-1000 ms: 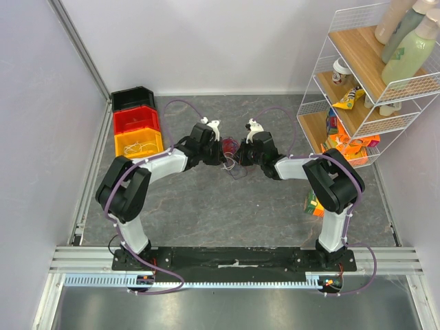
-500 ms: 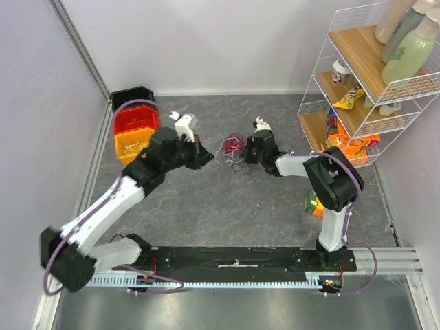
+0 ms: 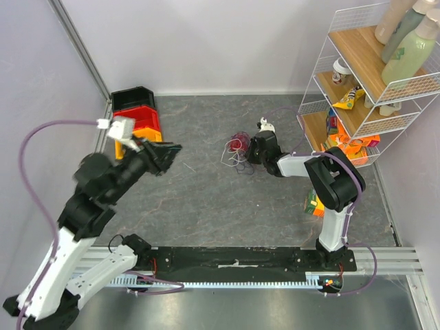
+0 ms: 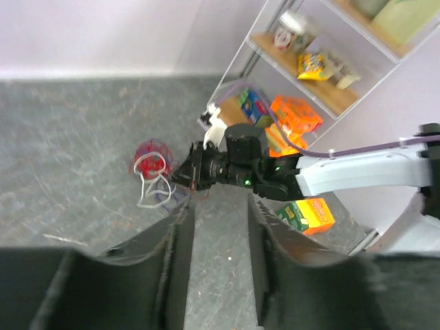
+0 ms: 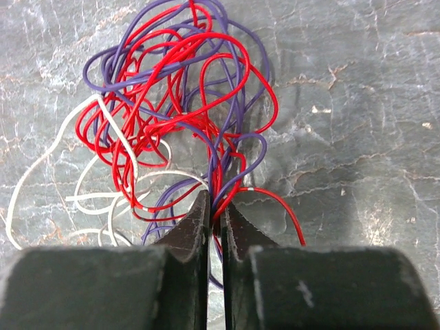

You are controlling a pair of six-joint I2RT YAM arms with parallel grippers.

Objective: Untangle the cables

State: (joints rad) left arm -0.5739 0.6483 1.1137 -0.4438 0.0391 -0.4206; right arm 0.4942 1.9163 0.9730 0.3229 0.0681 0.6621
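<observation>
The cables (image 3: pixel 236 147) lie as a small tangle of red, purple and white wires on the grey table, behind the middle. My right gripper (image 3: pixel 250 148) sits low at the tangle's right side. In the right wrist view the right gripper (image 5: pixel 216 204) is shut on a few red and purple strands of the cables (image 5: pixel 175 110). My left gripper (image 3: pixel 169 148) is raised high on the left, well away from the tangle. It is open and empty (image 4: pixel 220 203). From there the cables (image 4: pixel 152 172) show far below, next to the right arm.
Black (image 3: pixel 133 98), red (image 3: pixel 136 118) and orange (image 3: pixel 130 143) bins stand at the back left. A white wire shelf (image 3: pixel 357 89) with bottles and snack packs stands at the right. A green-orange box (image 3: pixel 313 203) lies at its foot.
My left arm has let go and swung up and back to the left, away from the tangle. My right gripper has stayed at the tangle, which has shifted slightly.
</observation>
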